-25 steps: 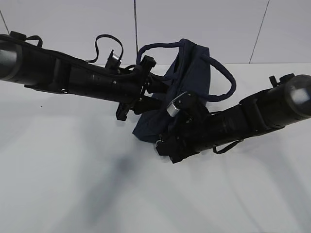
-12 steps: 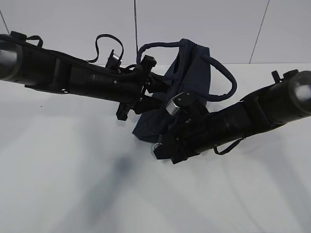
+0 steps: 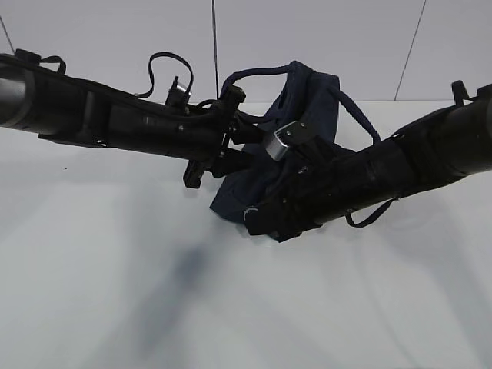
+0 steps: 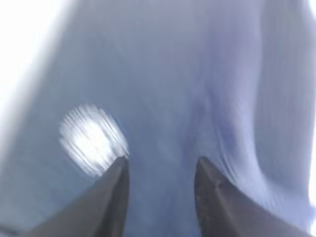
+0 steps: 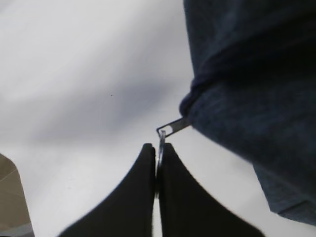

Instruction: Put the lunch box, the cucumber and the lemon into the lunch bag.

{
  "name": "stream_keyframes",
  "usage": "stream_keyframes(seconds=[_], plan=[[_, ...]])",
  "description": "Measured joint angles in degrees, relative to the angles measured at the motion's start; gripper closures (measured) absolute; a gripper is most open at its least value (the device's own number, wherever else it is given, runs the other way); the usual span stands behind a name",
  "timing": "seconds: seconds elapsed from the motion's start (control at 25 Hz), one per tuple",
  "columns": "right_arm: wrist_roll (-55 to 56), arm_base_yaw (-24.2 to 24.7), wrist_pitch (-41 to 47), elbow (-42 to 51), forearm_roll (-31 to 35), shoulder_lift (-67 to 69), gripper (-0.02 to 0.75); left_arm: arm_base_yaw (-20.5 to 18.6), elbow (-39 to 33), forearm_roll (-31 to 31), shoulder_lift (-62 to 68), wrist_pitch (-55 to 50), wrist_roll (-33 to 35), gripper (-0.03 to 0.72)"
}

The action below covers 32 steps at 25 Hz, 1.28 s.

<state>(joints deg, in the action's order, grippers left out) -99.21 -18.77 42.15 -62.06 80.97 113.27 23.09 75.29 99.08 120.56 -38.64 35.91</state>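
The lunch bag (image 3: 296, 146) sits on the white desk (image 3: 115, 292) toward the back middle, crumpled and leaning, with its loop handles (image 3: 357, 115) arching up and to the right. Its lower corner points down toward the near left, where the zipper ends.

Both arms meet at the bag. In the exterior view the left hand (image 3: 231, 150) presses in at the bag's left side, and the right hand (image 3: 254, 219) lies low at the bag's near corner; neither hand's fingertips show clearly there.

The left wrist view is blurred. It shows the left hand (image 4: 160, 173) with its two dark fingers (image 4: 116, 197) standing apart, navy fabric filling the space between and beyond them, and the round white logo (image 4: 91, 138) just beside the left finger. Whether the fingers pinch the cloth cannot be told.

The right wrist view shows what the exterior view hides: the right hand (image 5: 158, 158) is closed tight on the metal ring pull (image 5: 161, 143), whose tab (image 5: 173, 127) runs up and right to the bag's corner above the desk.

The lunch box, cucumber and lemon cannot be seen in any view.
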Motion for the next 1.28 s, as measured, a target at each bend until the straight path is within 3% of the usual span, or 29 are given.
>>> stream_keyframes(seconds=[0.4,0.6,0.88,1.28], plan=[[2.6,0.0,0.0,0.0,-0.3,-1.6,0.737,-8.0,0.0,0.0,0.0,0.8,6.5,0.371],[2.9,0.0,-0.4,0.0,-0.4,-4.3,0.737,-10.0,0.0,0.0,-1.4,0.9,9.6,0.371],[4.6,0.0,-2.1,0.1,-1.8,-7.9,0.737,-10.6,0.0,-1.5,-5.1,0.9,13.8,0.371],[8.3,0.0,-5.5,0.1,-6.4,-13.9,0.737,-10.6,0.0,-11.2,-12.5,0.5,15.3,0.371]])
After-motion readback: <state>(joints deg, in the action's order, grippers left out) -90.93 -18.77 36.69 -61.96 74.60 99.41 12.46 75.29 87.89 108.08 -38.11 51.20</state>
